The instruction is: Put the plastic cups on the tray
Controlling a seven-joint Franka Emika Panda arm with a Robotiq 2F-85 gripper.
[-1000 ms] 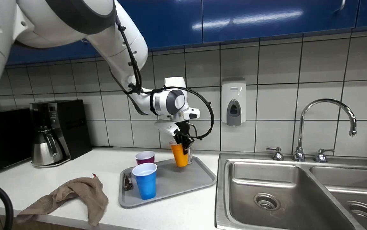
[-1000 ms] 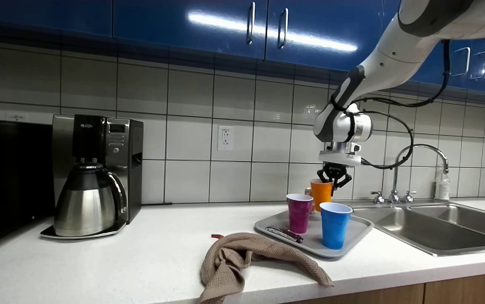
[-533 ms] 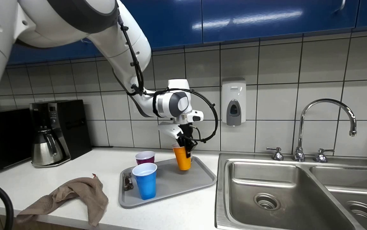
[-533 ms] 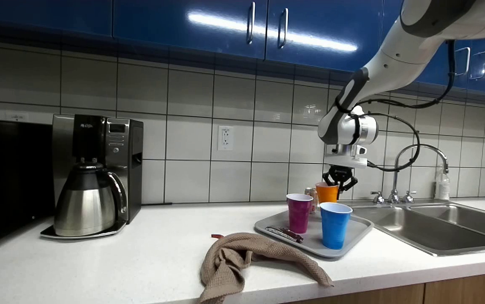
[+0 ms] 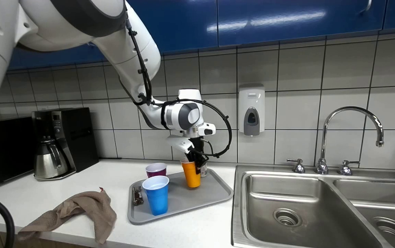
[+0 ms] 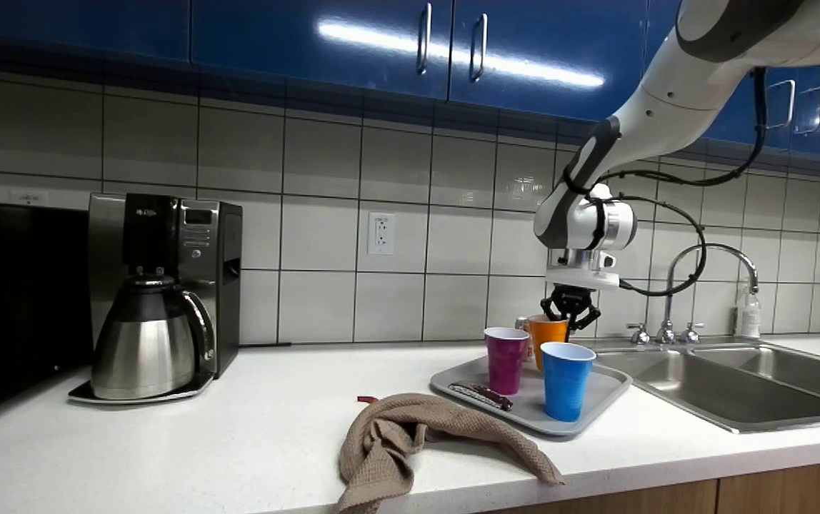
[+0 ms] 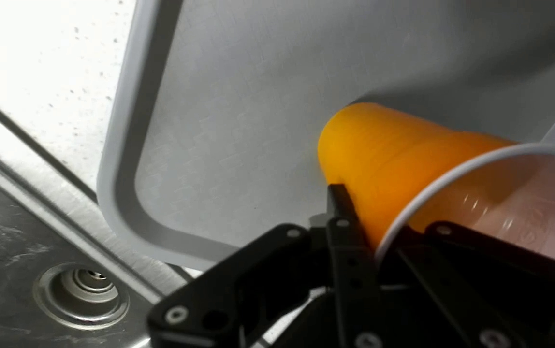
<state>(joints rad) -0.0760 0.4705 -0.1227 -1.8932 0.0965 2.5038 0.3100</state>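
Exterior view — claw (image 6: pixel 566 331) clamped on orange cup (image 6: pixel 546 333); coffee maker (image 6: pixel 201 271) reads — perhaps — "Mr. Coffee".

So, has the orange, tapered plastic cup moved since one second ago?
Yes. Judged against the white, wall-mounted soap dispenser in an exterior view, the orange, tapered plastic cup has gone lower in the picture, with only little change sideways.

Smooth plastic cups (image 6: pixel 567 385) contrast with a matt, finely textured tray (image 7: pixel 239 159), while a mirror-bright metal faucet (image 5: pixel 323 144) gleams against a satin steel sink (image 5: pixel 280 187), glossy cabinet doors (image 6: pixel 321 53) reflect light and a waffle-weave cloth (image 6: pixel 385 439) looks rough.
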